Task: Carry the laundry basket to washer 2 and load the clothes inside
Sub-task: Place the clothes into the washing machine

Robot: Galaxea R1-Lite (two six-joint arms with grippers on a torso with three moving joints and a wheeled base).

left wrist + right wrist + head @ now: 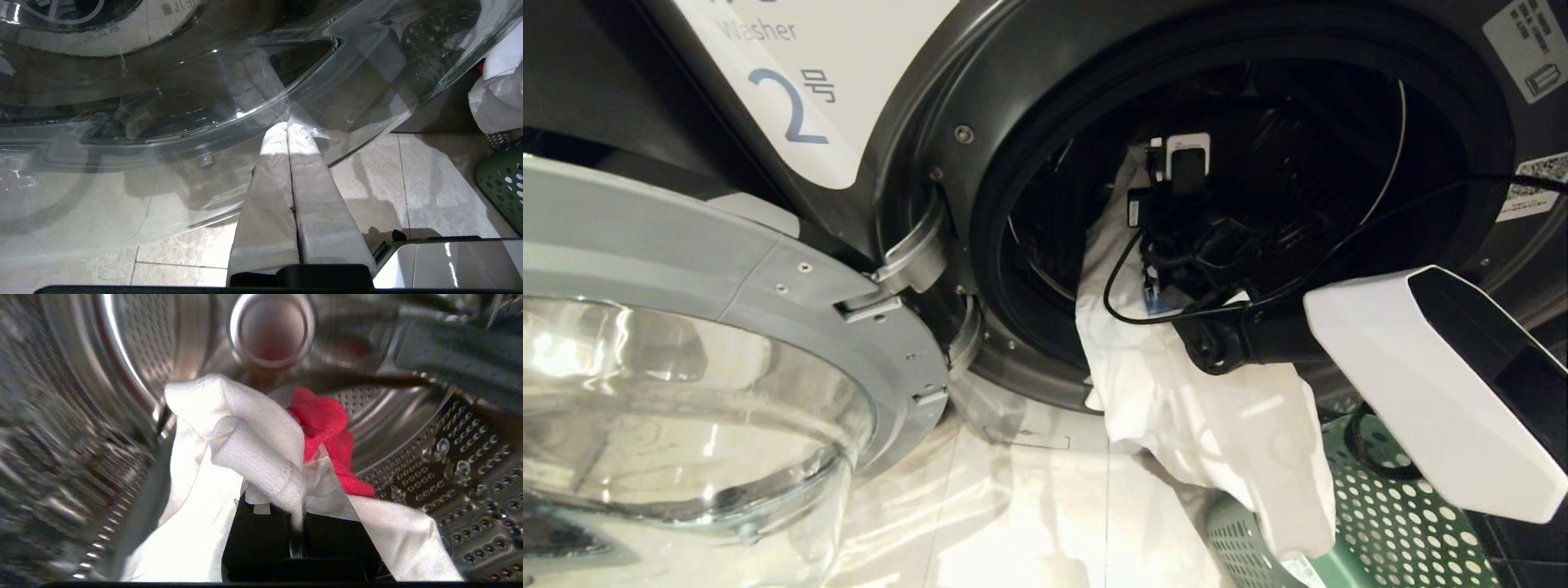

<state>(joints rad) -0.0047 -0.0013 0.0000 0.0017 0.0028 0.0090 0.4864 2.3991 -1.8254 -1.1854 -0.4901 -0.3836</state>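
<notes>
Washer 2 (915, 122), dark grey with a blue "2" on its white label (792, 90), has its door swung open. My right arm (1421, 367) reaches into the drum. In the right wrist view my right gripper (300, 486) is shut on the white shirt (245, 428), bunched over its fingers inside the steel drum (449, 465). A red garment (327, 420) lies just behind it. The rest of the white shirt (1201, 408) hangs out over the drum's rim toward the green laundry basket (1380, 523) on the floor. My left gripper (288, 126) is parked, shut and empty, by the door glass.
The open door's glass bowl (686, 392) and grey ring fill the left of the head view, close to my left gripper. The basket (504, 183) stands on beige floor tiles (1029, 506) right below the washer's opening. A black cable (1119, 302) loops off my right wrist.
</notes>
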